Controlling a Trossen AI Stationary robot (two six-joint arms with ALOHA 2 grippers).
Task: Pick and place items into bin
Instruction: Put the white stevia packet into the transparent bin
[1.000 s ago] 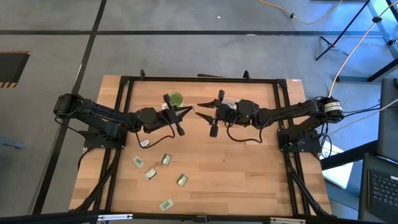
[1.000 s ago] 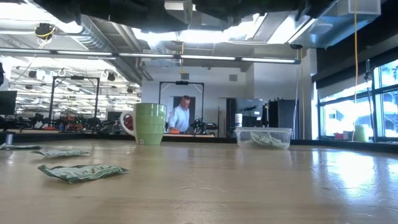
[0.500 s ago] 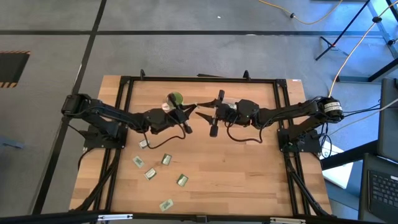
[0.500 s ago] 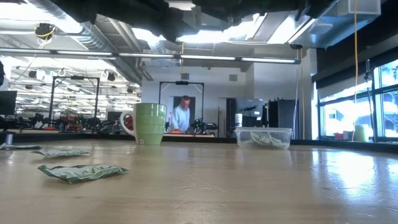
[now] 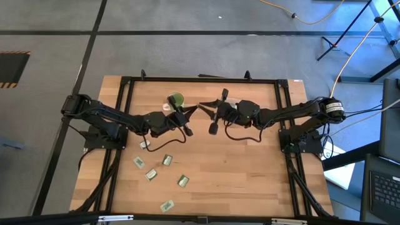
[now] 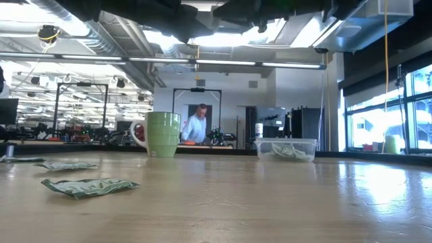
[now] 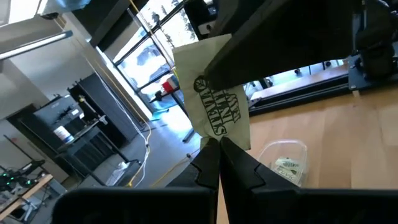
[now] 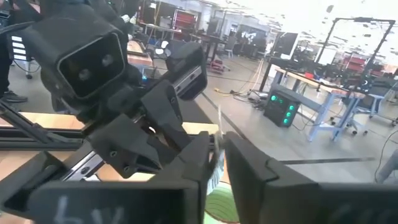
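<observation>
A green mug with a pale handle stands upright on the wooden table, just beside the meeting jaws and toward the far edge. A black metal frame runs around the table. On the grey floor beyond, well apart from the jaws, lie a yellow cable and a dark tripod's legs. Behind the mug in the low view, a person stands far back in the workshop.
</observation>
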